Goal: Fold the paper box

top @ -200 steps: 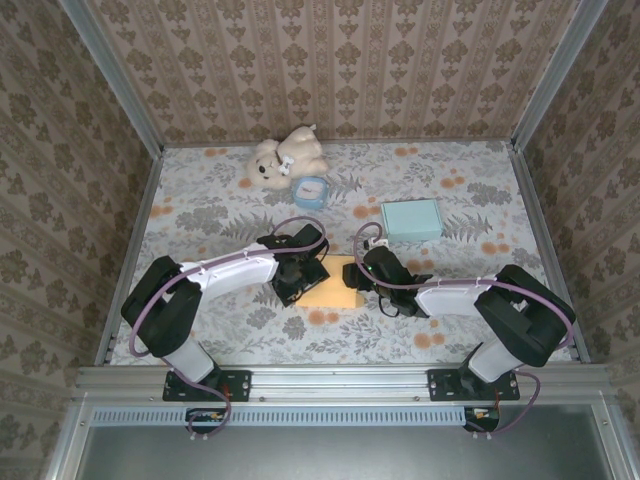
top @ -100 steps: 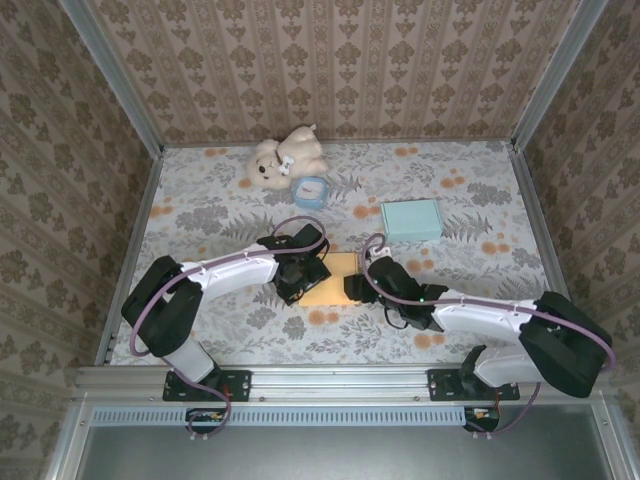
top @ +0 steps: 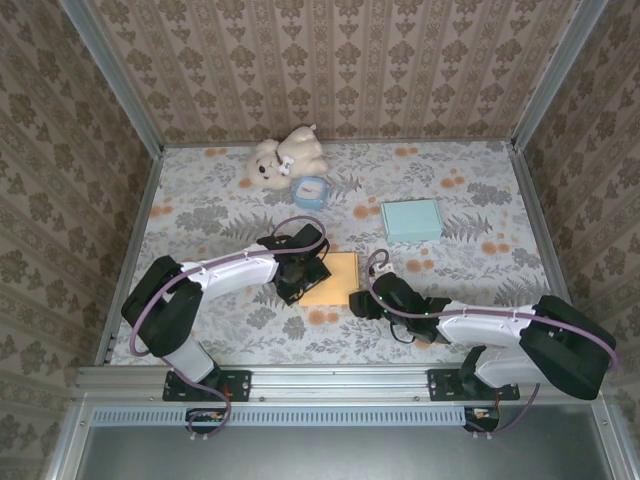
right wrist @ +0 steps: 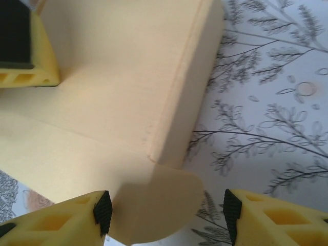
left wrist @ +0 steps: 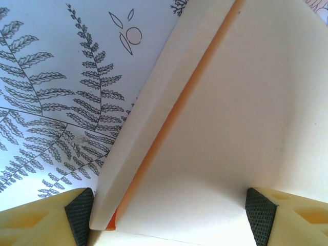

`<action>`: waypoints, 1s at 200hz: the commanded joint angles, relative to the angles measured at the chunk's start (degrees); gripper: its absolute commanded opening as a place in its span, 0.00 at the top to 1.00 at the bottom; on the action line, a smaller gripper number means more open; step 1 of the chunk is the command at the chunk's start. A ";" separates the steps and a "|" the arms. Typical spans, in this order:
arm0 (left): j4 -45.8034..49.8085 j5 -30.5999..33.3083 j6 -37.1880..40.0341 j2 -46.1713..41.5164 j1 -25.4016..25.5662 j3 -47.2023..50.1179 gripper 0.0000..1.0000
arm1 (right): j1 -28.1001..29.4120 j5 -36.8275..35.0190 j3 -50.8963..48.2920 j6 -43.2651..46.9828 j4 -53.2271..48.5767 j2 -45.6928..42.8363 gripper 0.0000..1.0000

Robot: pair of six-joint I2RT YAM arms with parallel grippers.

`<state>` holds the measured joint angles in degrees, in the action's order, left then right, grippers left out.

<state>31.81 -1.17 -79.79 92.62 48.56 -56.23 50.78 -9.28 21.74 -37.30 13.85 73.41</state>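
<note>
Gaping wide, holding nothing, left pincer (left wrist: 169,215) straddles the paper box's (top: 330,280) edge (left wrist: 154,128), right pincer (right wrist: 167,210) its flap (right wrist: 156,197).

We note paper box (left wrist: 246,118): smooth matt cream card, orange inside. Left gripper (left wrist: 166,218) fingers (left wrist: 302,215): matt yellow plastic; pads (left wrist: 256,212) black, finely textured rubber. Table (top: 200,210) cover matt, printed. Far teddy bear (top: 283,158) plush.

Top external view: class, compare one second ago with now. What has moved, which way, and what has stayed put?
The right claw slid along the right edge of the paper box toward the arm bases, its arm swinging outward. Nothing was gripped or released. The left claw, teddy bear, blue box and small blue object stayed put.
</note>
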 commanded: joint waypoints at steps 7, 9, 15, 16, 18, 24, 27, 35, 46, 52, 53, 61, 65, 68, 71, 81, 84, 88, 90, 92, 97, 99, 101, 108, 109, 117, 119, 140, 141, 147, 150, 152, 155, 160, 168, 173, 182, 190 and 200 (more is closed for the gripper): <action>3.10 1.09 -1.42 1.65 -0.35 1.93 0.21 | 0.78 3.59 0.36 -1.70 3.99 3.17 0.38; 3.15 1.09 -1.42 1.70 -0.39 1.92 0.21 | 0.80 3.70 0.46 -1.72 4.10 3.42 0.38; 3.17 1.17 -1.49 1.69 -0.39 1.98 0.21 | 0.85 4.33 0.66 -1.89 4.68 4.06 0.38; 3.17 1.17 -1.46 1.69 -0.39 1.94 0.21 | 0.83 4.43 0.67 -1.94 4.78 4.13 0.38; 3.17 1.17 -1.45 1.69 -0.39 1.92 0.21 | 0.81 4.68 0.74 -1.98 4.96 4.36 0.38; 3.16 1.17 -1.42 1.69 -0.36 2.00 0.21 | 0.93 5.11 0.92 -2.16 5.56 4.85 0.39; 3.17 1.13 -1.47 1.69 -0.39 2.08 0.21 | 0.91 5.36 1.00 -2.28 5.85 5.10 0.39; 3.17 1.17 -1.42 1.71 -0.33 2.06 0.21 | 1.05 5.60 1.12 -2.42 6.47 5.50 0.42; 3.06 1.18 -1.49 1.69 -0.37 2.11 0.21 | 1.45 5.48 1.42 -2.52 6.61 5.69 0.43; 3.06 1.19 -1.45 1.78 -0.35 2.11 0.21 | 1.55 5.28 1.61 -2.52 6.48 5.65 0.44; 3.07 1.18 -1.43 1.73 -0.33 2.14 0.21 | 1.62 5.30 1.67 -2.52 6.38 5.63 0.44; 3.07 1.24 -1.42 1.85 -0.34 2.17 0.21 | 1.91 5.09 1.81 -2.39 6.09 5.56 0.46; 2.99 1.17 -1.41 1.78 -0.30 2.13 0.21 | 2.00 5.00 1.94 -2.38 5.94 5.52 0.46; 2.99 1.19 -1.43 1.88 -0.29 2.15 0.21 | 2.03 5.01 2.03 -2.42 5.82 5.45 0.46; 2.98 1.22 -1.42 1.91 -0.30 2.15 0.21 | 2.20 4.94 2.04 -2.43 5.70 5.43 0.46; 2.99 1.26 -1.33 1.89 -0.39 2.08 0.21 | 2.60 5.00 2.34 -2.43 5.26 5.14 0.47; 2.95 1.26 -1.38 1.87 -0.40 2.06 0.21 | 2.69 4.98 2.45 -2.43 5.12 5.09 0.46; 2.98 1.26 -1.34 1.86 -0.39 2.08 0.21 | 2.80 4.98 2.50 -2.41 4.91 4.96 0.46; 2.95 1.30 -1.33 1.91 -0.39 2.09 0.21 | 2.93 4.97 2.52 -2.42 4.84 4.92 0.46; 2.94 1.33 -1.36 1.94 -0.39 2.06 0.21 | 2.99 4.97 2.59 -2.43 4.82 4.84 0.46; 2.91 1.34 -1.38 1.95 -0.39 2.05 0.21 | 3.23 4.99 2.65 -2.43 4.65 4.61 0.46; 2.90 1.35 -1.35 1.95 -0.39 2.03 0.21 | 3.32 4.98 2.69 -2.43 4.62 4.52 0.46; 2.90 1.35 -1.36 1.95 -0.39 2.01 0.22 | 3.35 4.97 2.69 -2.43 4.57 4.48 0.46; 2.92 1.35 -1.34 1.95 -0.34 2.03 0.22 | 3.55 5.02 2.72 -2.43 4.44 4.07 0.46; 2.87 1.35 -1.34 1.95 -0.32 2.06 0.22 | 3.54 5.04 2.75 -2.43 4.39 4.00 0.46; 2.90 1.35 -1.38 1.95 -0.33 2.08 0.22 | 3.69 5.05 2.70 -2.43 4.13 3.47 0.47; 2.97 1.35 -1.35 1.95 -0.38 2.08 0.22 | 3.75 5.01 2.70 -2.43 4.10 3.31 0.47; 2.99 1.41 -1.42 1.97 -0.46 2.10 0.22 | 3.99 4.96 2.70 -2.60 3.33 1.61 0.47; 2.99 1.42 -1.42 1.96 -0.43 2.09 0.22 | 3.98 4.97 2.70 -2.60 3.31 1.54 0.47; 2.99 1.43 -1.42 1.96 -0.47 2.17 0.22 | 4.06 5.20 2.61 -2.69 3.28 1.04 0.47; 2.99 1.41 -1.42 1.95 -0.48 2.17 0.22 | 4.06 5.38 2.61 -2.77 3.21 0.82 0.47; 2.99 1.41 -1.42 1.95 -0.41 2.15 0.22 | 4.13 5.45 2.57 -2.71 3.27 0.59 0.47; 3.00 1.43 -1.42 1.95 -0.44 2.17 0.22 | 4.14 5.65 2.53 -2.81 3.30 0.35 0.47; 3.01 1.44 -1.42 1.95 -0.44 2.16 0.22 | 4.14 5.96 2.52 -2.87 3.31 -0.02 0.47; 3.01 1.46 -1.42 2.00 -0.43 2.12 0.22 | 4.28 6.28 2.52 -2.96 3.13 -0.58 0.47; 3.01 1.44 -1.43 1.98 -0.49 2.12 0.22 | 4.32 6.37 2.59 -2.88 2.89 -0.93 0.47; 3.07 1.43 -1.47 2.02 -0.42 2.01 0.22 | 4.37 6.06 2.76 -2.70 2.16 -1.54 0.47; 3.03 1.43 -1.42 2.01 -0.52 2.00 0.22 | 4.41 5.39 2.83 -2.37 1.54 -2.07 0.47; 3.16 1.35 -1.43 1.98 -0.51 1.99 0.22 | 4.41 4.13 2.89 -1.93 0.33 -2.54 0.47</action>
<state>31.88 -1.10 -79.77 92.62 48.56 -56.23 54.15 -5.96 22.81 -39.31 14.85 73.32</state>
